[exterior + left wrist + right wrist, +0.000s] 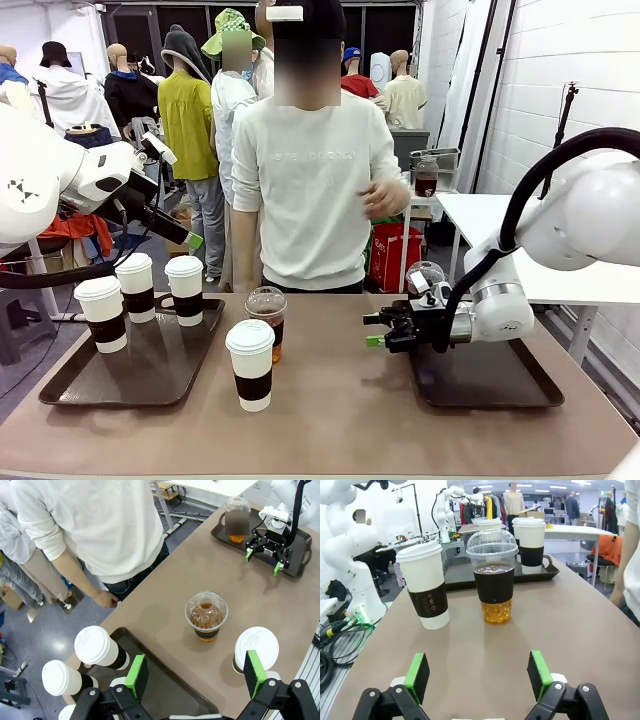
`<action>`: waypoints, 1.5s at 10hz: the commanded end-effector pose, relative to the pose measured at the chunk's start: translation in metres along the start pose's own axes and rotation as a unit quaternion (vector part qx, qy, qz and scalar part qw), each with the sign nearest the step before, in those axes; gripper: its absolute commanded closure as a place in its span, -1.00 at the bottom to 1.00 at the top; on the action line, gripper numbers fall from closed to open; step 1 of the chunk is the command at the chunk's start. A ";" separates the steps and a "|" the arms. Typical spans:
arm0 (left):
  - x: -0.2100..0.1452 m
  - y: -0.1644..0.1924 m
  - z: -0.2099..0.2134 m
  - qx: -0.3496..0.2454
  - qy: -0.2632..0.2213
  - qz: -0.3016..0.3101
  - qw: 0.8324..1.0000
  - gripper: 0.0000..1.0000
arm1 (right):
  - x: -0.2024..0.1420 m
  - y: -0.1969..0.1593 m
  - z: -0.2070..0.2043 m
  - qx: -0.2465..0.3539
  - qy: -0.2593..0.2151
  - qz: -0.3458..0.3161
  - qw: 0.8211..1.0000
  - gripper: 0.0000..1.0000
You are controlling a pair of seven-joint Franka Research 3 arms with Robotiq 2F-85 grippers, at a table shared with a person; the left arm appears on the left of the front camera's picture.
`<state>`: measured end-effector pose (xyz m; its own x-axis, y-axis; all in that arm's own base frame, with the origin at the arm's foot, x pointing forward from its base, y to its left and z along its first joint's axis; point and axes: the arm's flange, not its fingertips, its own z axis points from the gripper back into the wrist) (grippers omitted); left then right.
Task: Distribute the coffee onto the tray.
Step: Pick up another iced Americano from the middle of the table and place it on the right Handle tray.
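Three white sleeved coffee cups point(137, 288) stand on the left tray point(70, 385). A fourth white cup point(250, 365) and a clear dome-lidded iced coffee point(266, 318) stand on the bare table between the trays. A second dome-lidded cup point(424, 277) stands at the back of the right tray point(500, 385). My right gripper point(378, 330) hovers low and open, pointing at the iced coffee point(492, 575) and the white cup point(426, 585), some way short of them. My left gripper point(195, 677) is raised, open, looking down on the iced coffee point(206, 616) and the white cup point(256, 650).
A person in a white sweater stands at the far edge, one hand point(385, 196) raised at chest height, the other hand point(107, 599) by the table edge. The right tray's front half is bare. A white side table point(480, 215) stands behind at right.
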<state>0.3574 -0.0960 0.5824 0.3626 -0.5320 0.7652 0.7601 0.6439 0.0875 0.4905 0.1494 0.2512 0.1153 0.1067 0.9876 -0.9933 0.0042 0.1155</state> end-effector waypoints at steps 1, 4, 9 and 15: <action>0.000 0.001 0.000 -0.007 -0.004 0.001 1.000 -1.00 | 0.001 -0.007 -0.021 -0.012 0.000 -0.007 1.000 -1.00; 0.000 0.001 0.000 -0.007 -0.004 0.001 1.000 -1.00 | 0.009 -0.012 -0.053 -0.007 0.000 -0.003 1.000 -1.00; 0.000 0.001 0.000 -0.007 -0.004 0.001 1.000 -1.00 | 0.010 -0.012 -0.067 0.003 0.008 -0.009 1.000 -1.00; 0.000 0.001 0.000 -0.007 -0.004 0.001 1.000 -1.00 | 0.006 0.001 -0.013 -0.005 0.001 -0.021 1.000 -1.00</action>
<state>0.3574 -0.0959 0.5824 0.3627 -0.5319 0.7652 0.7600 0.6440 0.0874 0.4975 0.1673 0.2520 0.1459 0.1091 0.9833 -0.9891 0.0341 0.1430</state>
